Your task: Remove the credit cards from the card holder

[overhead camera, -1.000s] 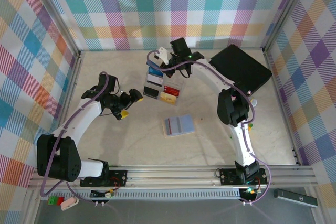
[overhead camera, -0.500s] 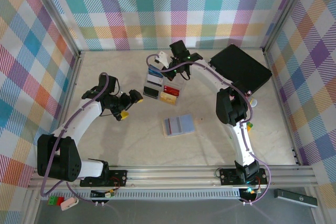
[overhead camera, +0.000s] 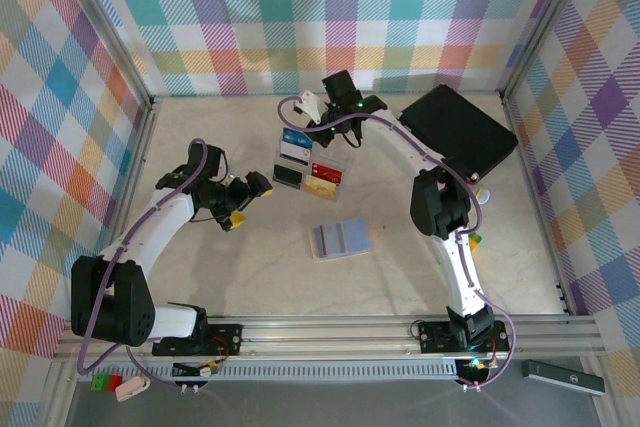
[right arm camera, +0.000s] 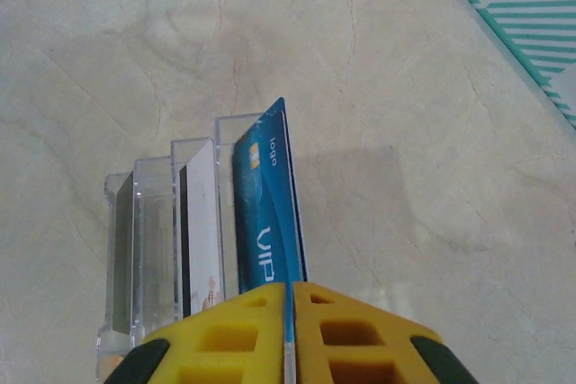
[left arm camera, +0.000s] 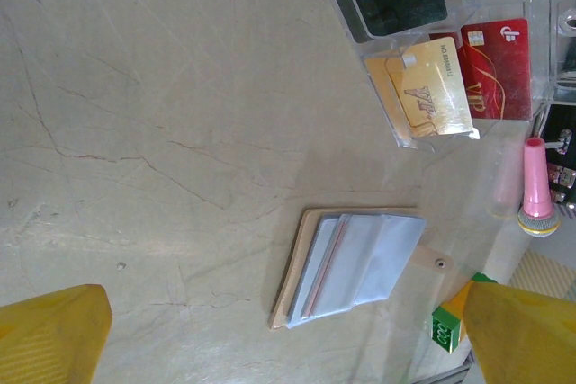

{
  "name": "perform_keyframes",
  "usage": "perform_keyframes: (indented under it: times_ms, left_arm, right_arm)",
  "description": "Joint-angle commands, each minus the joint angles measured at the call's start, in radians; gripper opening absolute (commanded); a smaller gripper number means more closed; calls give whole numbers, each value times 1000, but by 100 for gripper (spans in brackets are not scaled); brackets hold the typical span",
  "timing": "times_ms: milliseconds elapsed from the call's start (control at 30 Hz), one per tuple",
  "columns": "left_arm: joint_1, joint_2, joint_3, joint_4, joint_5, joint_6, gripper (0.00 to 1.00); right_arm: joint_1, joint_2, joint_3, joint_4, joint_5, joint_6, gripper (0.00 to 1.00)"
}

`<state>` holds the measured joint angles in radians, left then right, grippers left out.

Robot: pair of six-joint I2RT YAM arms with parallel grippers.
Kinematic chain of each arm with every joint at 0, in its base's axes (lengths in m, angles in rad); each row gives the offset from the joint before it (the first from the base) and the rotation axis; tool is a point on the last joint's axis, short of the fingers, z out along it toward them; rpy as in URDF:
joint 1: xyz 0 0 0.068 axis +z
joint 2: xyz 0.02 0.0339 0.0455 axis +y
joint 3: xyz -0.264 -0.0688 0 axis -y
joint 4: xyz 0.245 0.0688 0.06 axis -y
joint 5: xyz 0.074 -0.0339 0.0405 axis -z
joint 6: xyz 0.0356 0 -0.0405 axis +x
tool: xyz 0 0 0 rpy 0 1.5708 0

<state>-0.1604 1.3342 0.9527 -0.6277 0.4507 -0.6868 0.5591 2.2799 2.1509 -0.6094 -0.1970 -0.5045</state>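
Observation:
The card holder (overhead camera: pixel 341 239), a pale blue-lavender wallet lying open and flat mid-table, also shows in the left wrist view (left arm camera: pixel 355 263) with layered pockets. My right gripper (right arm camera: pixel 289 312) is shut on the edge of a blue credit card (right arm camera: pixel 265 213), which stands in the end slot of the clear tray (right arm camera: pixel 135 249). In the slot beside it stands a white card with a dark stripe (right arm camera: pixel 200 231). From above, the right gripper (overhead camera: pixel 306 115) hangs over the tray's far end (overhead camera: pixel 283 172). My left gripper (overhead camera: pixel 238 203) is open, left of the tray.
A gold card (left arm camera: pixel 432 92) and a red card (left arm camera: pixel 495 65) lie in the tray's compartments. A large black case (overhead camera: pixel 458 127) sits at the back right. A pink pen-like object (left arm camera: pixel 537 191) lies by the black case.
The right gripper, with the blue card, has shifted slightly over the tray's far end. The left arm and the card holder have not moved.

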Motion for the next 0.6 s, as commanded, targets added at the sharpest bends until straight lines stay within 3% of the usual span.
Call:
perform_keyframes:
  times_ms: [0,300,567]
  left_arm:
    - [13,-5,-11,-30,2,12,100]
    - [12,-41,-8,-40,-21,10,100]
    - [-2,-95,-17,-38,-36,31,100]
  right_arm:
    - [5,26,37,-32,5,18,11]
    - [6,-78,36,-74,-40,203,18]
    - [15,-369,-312,-50,-26,566,42]
